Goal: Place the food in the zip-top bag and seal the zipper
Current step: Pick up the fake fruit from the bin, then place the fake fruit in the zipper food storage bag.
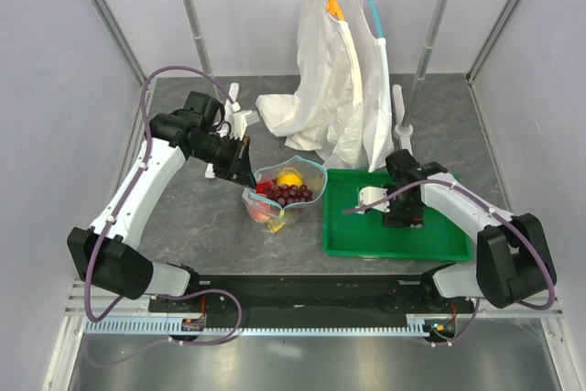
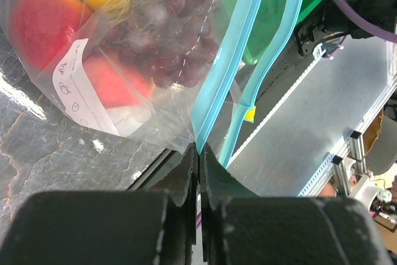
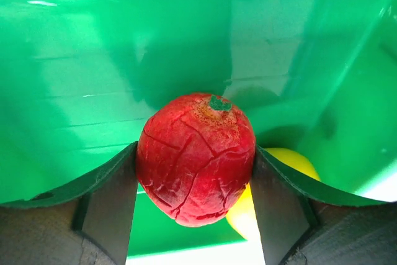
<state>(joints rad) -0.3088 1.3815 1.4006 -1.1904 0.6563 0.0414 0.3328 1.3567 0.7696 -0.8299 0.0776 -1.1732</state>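
From above, the bag lies mid-counter with its mouth gaping toward 1 o'clock, and grapes and a yellow fruit are inside. The left pincer stands at the bag's 10 o'clock edge, and the right pincer is down in the tray at the bag's 3 o'clock. The mouth is propped from one side only, so it may sag or fold shut. A fruit dropped on a slack rim would roll off onto the counter. In the left wrist view, the left pincer is clenched on the end of the zipper, whose two teal strips part wide toward 12 o'clock. The hold is thin and on slick film, so the weight of the load could drag the strip free, and the bag could then slump and spill. In the right wrist view, the right pincer is grasping the red fruit by its sides above the tray floor; whether it is lifted clear I cannot tell. A yellow piece lies at its 4 o'clock, partly behind a finger. The fruit is round and the contact is narrow, so it could squirt out on the lift or the swing across. The yellow piece, so close by, could be knocked aside and made harder to reach.
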